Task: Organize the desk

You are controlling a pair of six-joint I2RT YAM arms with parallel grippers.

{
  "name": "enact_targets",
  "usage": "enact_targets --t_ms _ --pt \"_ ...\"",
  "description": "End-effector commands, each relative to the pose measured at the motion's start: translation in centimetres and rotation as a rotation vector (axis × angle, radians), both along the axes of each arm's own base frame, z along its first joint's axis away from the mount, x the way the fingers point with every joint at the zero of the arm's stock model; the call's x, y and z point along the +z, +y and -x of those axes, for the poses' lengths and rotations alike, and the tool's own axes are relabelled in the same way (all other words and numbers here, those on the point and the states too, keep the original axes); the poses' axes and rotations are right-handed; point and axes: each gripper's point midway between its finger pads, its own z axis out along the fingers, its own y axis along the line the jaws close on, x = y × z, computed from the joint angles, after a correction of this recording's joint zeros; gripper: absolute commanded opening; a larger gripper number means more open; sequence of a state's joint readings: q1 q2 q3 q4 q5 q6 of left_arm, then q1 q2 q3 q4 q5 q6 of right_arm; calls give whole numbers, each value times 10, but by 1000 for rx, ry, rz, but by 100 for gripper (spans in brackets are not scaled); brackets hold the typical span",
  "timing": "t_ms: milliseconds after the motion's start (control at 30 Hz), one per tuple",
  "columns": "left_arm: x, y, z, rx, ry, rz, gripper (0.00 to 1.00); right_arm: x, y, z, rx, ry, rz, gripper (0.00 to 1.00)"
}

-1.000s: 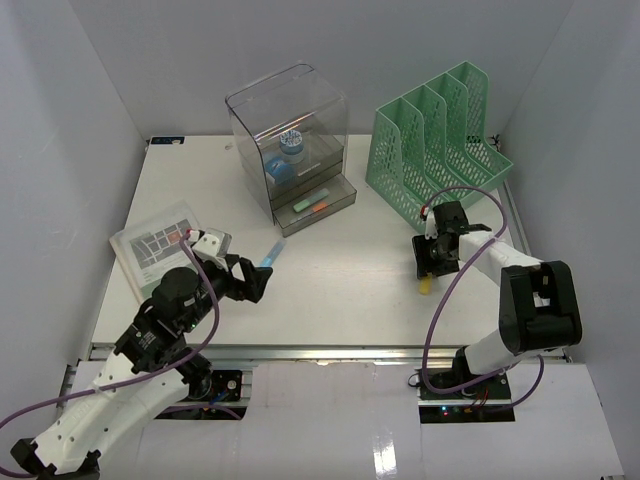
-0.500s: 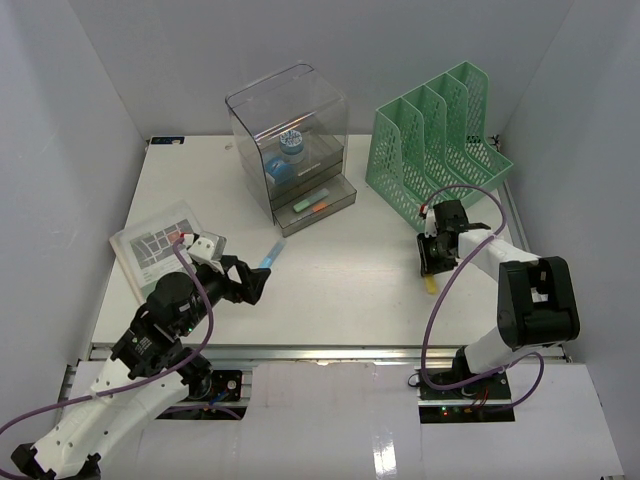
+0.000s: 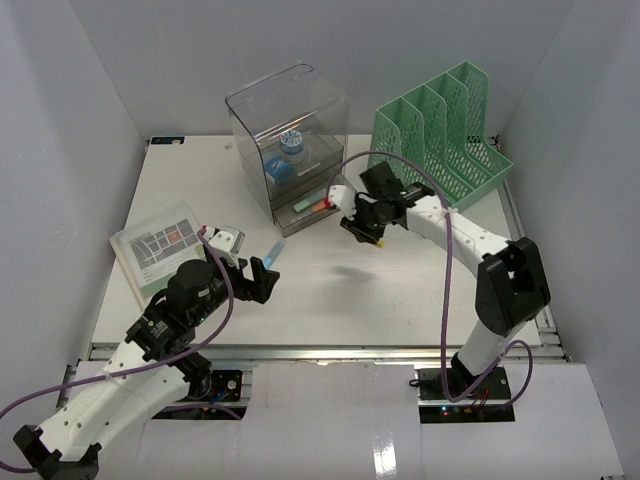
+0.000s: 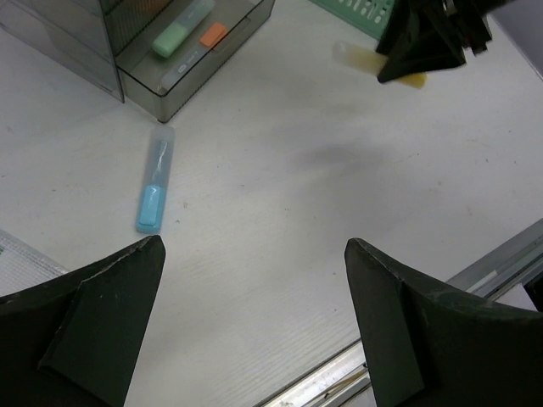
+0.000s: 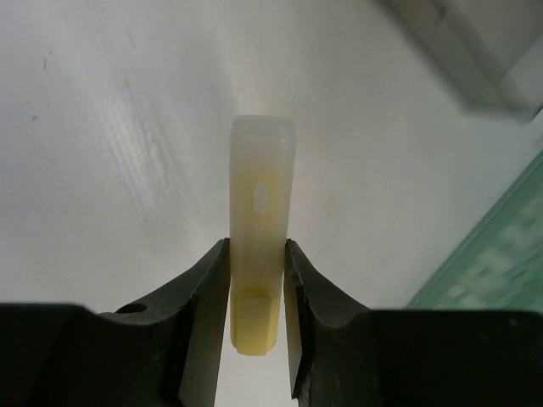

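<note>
Overhead, right gripper (image 5: 257,251) pinches yellow highlighter (image 5: 263,170); desk (image 5: 119,127) lies below.

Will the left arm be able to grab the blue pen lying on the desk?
Probably yes. The left fingers are open, and the blue pen lies alone on the desk just ahead, with nothing between.

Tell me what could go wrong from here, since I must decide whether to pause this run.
The right claw pinches the yellow highlighter near its middle, in the air; it may pivot or slip out. The open drawer already holds a green highlighter and an orange highlighter; the yellow one could jam against them.
</note>
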State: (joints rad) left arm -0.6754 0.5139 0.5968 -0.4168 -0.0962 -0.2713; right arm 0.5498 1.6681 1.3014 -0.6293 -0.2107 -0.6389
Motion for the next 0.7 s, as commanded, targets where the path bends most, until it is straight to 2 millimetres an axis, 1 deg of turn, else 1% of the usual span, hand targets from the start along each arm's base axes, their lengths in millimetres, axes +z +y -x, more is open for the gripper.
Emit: enact_targets --t_ms 0,33,67,100,133,167,233,267,300,333,400,533,600,633,667 --pt "-10 -6 -2 -14 45 -9 98 35 72 -44 415 -412 207 14" --pt "-10 -6 -2 -12 49 -10 98 34 81 -59 437 -471 254 14" --pt "-10 -5 -2 -9 51 -10 98 26 91 -66 483 -506 306 14" --pt "-10 -5 -2 -5 51 -10 98 40 105 -77 506 -573 315 15" --pt "-10 -4 -2 -3 51 -9 98 36 117 -87 525 -596 332 16" --pt "-10 -4 -2 0 51 -7 98 27 128 -97 541 -607 350 16" --pt "-9 -3 -2 5 48 -3 98 42 147 -119 529 -690 347 17" --pt "-9 -3 -2 10 50 -3 98 43 151 -126 534 -720 363 17" --pt "-10 -2 -2 12 53 -4 98 36 157 -135 533 -739 373 17" --pt "-10 -2 -2 12 54 -5 98 34 161 -141 530 -761 377 17" --pt "-11 -3 -3 9 58 -8 98 39 169 -153 514 -820 370 19" --pt "-17 -7 -5 1 80 -23 98 34 176 -163 516 -869 389 21" --pt "-22 -9 -6 -1 98 -31 98 30 176 -166 514 -883 397 26" --pt "-26 -10 -7 -2 110 -39 98 29 175 -167 514 -888 403 30" --pt "-30 -11 -9 3 125 -49 98 27 176 -168 514 -890 405 38"
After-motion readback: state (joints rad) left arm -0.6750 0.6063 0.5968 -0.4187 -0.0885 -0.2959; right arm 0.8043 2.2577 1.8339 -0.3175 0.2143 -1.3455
